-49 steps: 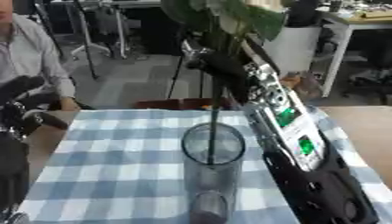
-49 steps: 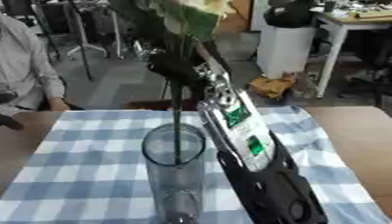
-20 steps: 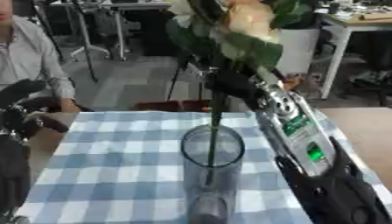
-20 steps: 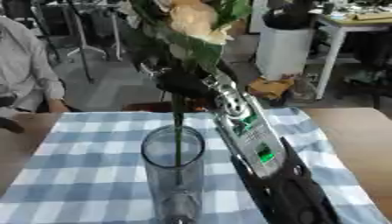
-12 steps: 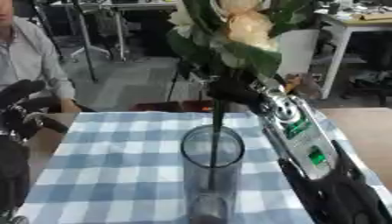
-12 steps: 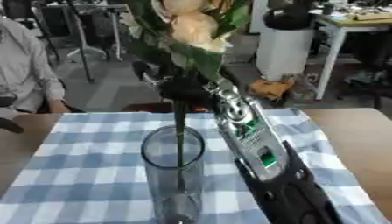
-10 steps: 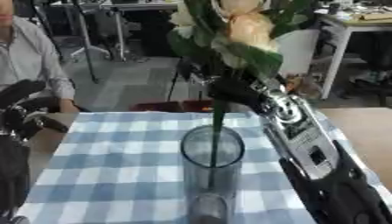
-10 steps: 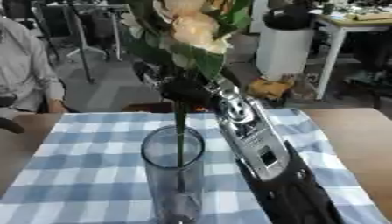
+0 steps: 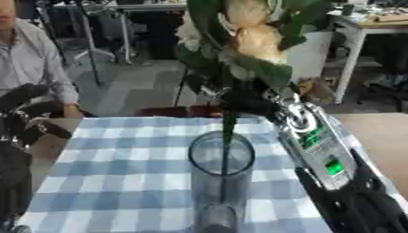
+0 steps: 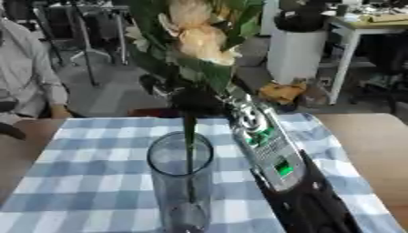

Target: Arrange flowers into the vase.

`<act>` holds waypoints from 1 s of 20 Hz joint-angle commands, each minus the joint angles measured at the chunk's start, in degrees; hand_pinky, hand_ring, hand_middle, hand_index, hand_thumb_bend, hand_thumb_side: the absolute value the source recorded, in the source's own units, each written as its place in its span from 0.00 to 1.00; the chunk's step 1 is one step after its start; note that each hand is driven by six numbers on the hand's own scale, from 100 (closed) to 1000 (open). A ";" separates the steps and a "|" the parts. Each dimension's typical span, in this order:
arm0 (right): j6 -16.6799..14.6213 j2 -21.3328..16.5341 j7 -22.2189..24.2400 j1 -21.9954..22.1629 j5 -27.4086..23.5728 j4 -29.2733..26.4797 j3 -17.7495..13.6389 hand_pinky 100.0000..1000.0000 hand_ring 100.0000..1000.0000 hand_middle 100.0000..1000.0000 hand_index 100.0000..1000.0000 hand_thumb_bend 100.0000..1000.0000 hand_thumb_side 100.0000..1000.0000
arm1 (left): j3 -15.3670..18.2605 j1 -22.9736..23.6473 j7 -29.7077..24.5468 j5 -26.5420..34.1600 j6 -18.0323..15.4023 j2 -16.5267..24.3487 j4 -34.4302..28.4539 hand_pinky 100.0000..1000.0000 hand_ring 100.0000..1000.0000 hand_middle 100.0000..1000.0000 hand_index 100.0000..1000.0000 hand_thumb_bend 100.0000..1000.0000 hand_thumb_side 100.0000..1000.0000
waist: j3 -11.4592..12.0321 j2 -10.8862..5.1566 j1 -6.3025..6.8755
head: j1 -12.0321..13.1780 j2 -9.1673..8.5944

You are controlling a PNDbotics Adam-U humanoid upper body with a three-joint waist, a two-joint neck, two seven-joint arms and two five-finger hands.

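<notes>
Right hand [image 9: 247,101] at frame centre pinches the dark green stem of a peach-and-cream rose bunch with green leaves [image 9: 251,36]; stem runs down inside the tall clear glass cylinder vase [image 9: 221,182] on the blue-white checked tablecloth [image 9: 111,182]. Left hand [image 9: 28,111] at left edge, fingers curled, empty.

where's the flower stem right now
In the left eye view the flower stem runs down through the mouth of the glass vase at the middle of the checked cloth, held from above by the right hand, blooms above it.
</notes>
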 commanded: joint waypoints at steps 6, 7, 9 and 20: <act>-1.03 -1.79 2.87 0.03 2.06 -1.74 -0.16 0.78 1.00 0.27 0.47 0.40 0.36 | 0.39 -0.53 0.32 -0.24 0.11 0.14 -1.11 0.43 0.70 0.74 0.84 0.00 1.00 | -0.13 -0.71 0.26 | 0.21 -0.56; -1.09 -1.87 3.07 0.19 2.16 -1.80 -0.15 0.78 1.00 0.28 0.47 0.40 0.36 | 0.39 -0.51 0.32 -0.25 0.14 0.14 -1.11 0.43 0.70 0.74 0.84 0.00 1.00 | -0.14 -0.70 0.26 | 0.20 -0.56; -1.24 -2.10 3.44 0.51 2.33 -1.94 -0.12 0.79 1.00 0.28 0.48 0.40 0.36 | 0.39 -0.48 0.34 -0.27 0.20 0.13 -1.11 0.43 0.70 0.74 0.84 0.00 1.00 | -0.16 -0.67 0.28 | 0.22 -0.58; -2.37 -3.40 5.93 1.79 2.99 -2.51 0.07 0.81 1.00 0.31 0.52 0.39 0.36 | 0.38 -0.40 0.33 -0.27 0.29 0.13 -1.11 0.43 0.70 0.75 0.84 0.00 1.00 | -0.26 -0.63 0.34 | 0.28 -0.72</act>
